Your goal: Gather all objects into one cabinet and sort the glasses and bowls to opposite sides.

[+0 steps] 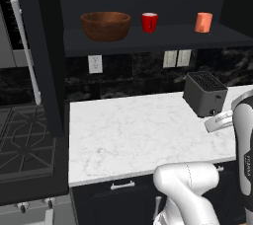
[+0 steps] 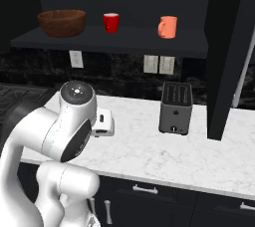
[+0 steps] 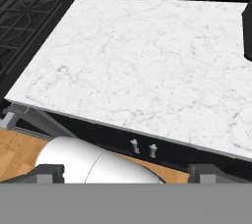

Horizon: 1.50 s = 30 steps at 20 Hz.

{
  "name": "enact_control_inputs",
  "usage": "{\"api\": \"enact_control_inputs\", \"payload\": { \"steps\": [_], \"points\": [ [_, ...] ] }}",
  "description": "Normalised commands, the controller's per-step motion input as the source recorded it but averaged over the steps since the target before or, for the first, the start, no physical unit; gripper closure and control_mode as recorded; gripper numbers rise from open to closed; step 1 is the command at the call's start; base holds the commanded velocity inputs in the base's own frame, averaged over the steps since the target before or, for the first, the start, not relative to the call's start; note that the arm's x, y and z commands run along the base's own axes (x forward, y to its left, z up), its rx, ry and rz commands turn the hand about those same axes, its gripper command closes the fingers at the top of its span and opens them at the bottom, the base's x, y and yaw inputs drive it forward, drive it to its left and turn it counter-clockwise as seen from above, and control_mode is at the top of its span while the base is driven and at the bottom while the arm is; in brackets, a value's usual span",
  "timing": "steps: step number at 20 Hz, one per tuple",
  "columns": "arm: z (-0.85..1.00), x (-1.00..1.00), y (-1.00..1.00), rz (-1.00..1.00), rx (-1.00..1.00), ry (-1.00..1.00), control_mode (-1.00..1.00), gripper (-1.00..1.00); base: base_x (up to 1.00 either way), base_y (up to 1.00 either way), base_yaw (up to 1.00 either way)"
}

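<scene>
Open wall cabinet (image 1: 148, 41) holding a bowl and two cups above a white marble counter (image 1: 133, 135).

The counter runs from the black stove grates (image 1: 24, 140) to a dark toaster (image 1: 205, 93) on its right part. On the cabinet's dark shelf the wooden bowl (image 1: 105, 25) sits at the left, the red cup (image 1: 149, 22) just beside it, and the salmon-orange cup (image 1: 203, 22) well apart at the right. The gripper (image 3: 125, 171) hangs over the counter's front edge, fingers spread wide with nothing between them.
</scene>
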Motion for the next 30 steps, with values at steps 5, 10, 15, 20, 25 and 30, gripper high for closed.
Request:
{"api": "enact_control_inputs", "payload": {
  "steps": [5, 10, 15, 20, 25, 30],
  "points": [
    [0.00, 0.00, 0.00, 0.00, 0.00, 0.00, 1.00, -1.00, -0.37, 0.04, 0.00],
    [0.00, 0.00, 0.00, 0.00, 0.00, 0.00, 1.00, -1.00, -0.89, 0.52, 0.00],
    [0.00, 0.00, 0.00, 0.00, 0.00, 0.00, 1.00, -1.00, -0.85, 0.90, -0.01],
    [0.00, 0.00, 0.00, 0.00, 0.00, 0.00, 1.00, -1.00, -0.67, 1.00, 0.00],
    [0.00, 0.00, 0.00, 0.00, 0.00, 0.00, 1.00, -1.00, -0.28, 1.00, 0.00],
    [0.00, 0.00, 0.00, 0.00, 0.00, 0.00, 1.00, -1.00, 0.15, 1.00, -0.02]
  ]
}}
